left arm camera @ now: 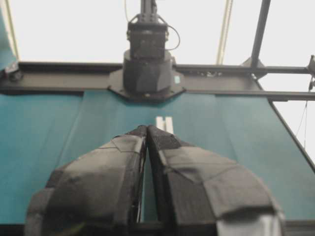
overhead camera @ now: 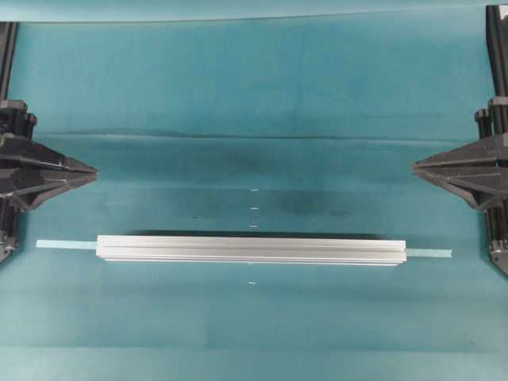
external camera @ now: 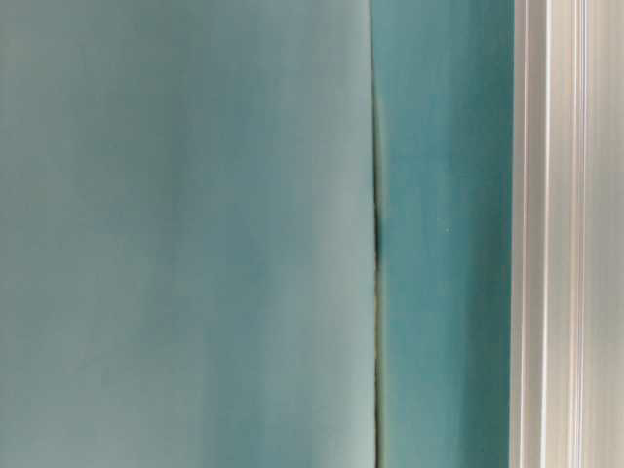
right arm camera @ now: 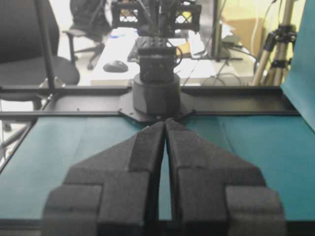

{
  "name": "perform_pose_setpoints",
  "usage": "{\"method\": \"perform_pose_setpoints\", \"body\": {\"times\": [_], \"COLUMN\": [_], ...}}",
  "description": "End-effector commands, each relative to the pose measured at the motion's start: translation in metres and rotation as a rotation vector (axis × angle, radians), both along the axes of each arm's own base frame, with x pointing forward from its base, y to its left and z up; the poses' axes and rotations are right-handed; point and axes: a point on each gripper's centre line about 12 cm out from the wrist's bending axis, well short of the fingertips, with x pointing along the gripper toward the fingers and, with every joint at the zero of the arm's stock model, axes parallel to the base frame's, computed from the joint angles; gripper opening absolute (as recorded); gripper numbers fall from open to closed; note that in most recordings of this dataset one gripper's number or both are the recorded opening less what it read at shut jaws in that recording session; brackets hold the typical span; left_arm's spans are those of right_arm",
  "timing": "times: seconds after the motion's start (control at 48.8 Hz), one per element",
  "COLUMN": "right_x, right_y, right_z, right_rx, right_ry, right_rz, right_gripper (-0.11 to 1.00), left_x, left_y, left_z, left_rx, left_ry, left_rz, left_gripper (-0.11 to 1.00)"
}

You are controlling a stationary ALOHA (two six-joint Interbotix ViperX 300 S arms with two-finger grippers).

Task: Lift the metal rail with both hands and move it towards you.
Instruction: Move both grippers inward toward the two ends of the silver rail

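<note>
Two end effectors frame our scene from above: the left end effector at the left edge and the right end effector at the right edge, tips pointing at each other across the teal desk. Our wrist views show both with jaws pressed together, tips meeting, nothing held between them (left, right). We see the metal rail lying flat and level on the desk, nearer the lower edge than the end effectors and well apart from both. A pale-blue tape strip sticks out beyond each rail end. At table level, the rail fills the right edge, blurred.
</note>
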Motion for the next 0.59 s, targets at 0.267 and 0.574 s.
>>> {"method": "perform_pose_setpoints", "body": {"times": [0.267, 0.574], "right_x": [0.021, 0.045], "right_y": [-0.008, -0.007], "right_z": [0.002, -0.003], "right_rx": [0.173, 0.185], "right_ry": [0.295, 0.661], "right_rz": [-0.045, -0.043], "right_gripper": [0.02, 0.02], "left_x": [0.038, 0.057], "left_y": [0.001, 0.000], "left_z": [0.029, 0.016], "left_rx": [-0.034, -0.032], "left_ry": [0.247, 0.528], "left_rz": [0.007, 0.010], "left_gripper": [-0.04, -0.05]}}
